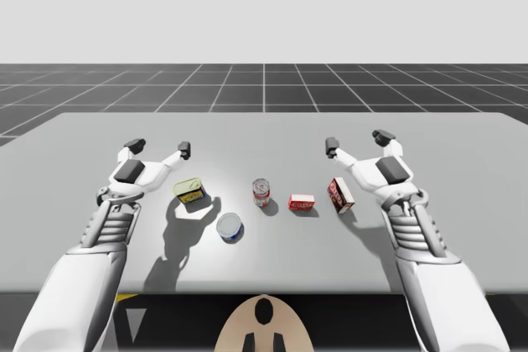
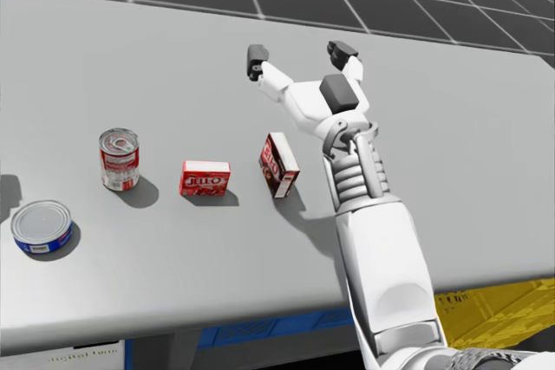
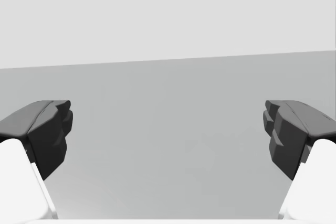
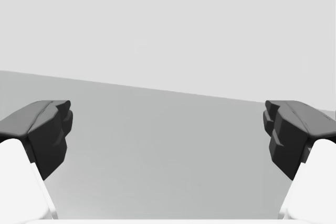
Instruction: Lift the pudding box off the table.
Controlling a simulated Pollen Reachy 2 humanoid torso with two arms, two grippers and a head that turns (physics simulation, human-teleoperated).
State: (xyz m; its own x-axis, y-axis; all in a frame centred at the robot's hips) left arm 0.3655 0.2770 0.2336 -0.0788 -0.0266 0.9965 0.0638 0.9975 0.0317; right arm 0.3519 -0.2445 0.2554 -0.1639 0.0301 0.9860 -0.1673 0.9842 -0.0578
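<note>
Both arms hang over the tabletop (image 1: 462,162) at the opening stage of the lift. The right tool (image 2: 299,55) is spread to its full width with nothing between its fingers, and the right wrist view shows bare grey surface ahead of it. The left tool (image 1: 158,147) is just as wide open and just as empty.

The pudding box (image 2: 279,165), judged to be the darker and taller of two red boxes, stands on the tabletop untouched. In the head view it sits at about six to seven o'clock from the right tool, just beside that arm's wrist and turned at an angle. At the box's nine o'clock, close by but apart, lies a brighter red box (image 2: 205,178). Farther along the same line stands a red-and-white can (image 2: 119,159), with a blue-and-white can (image 2: 42,227) toward eight o'clock. In the high view a yellow tin (image 1: 190,191) rests at roughly five o'clock from the left tool.

The step in hand looks like the approach, with no grasp begun. The right arm seems the natural one for the job, though its fingertips reach past the box. The next move probably calls for drawing that arm back toward six o'clock. It would then turn the wrist to match the box's slant and come down so the fingers straddle its narrow faces. The brighter box alongside leaves only modest room.
</note>
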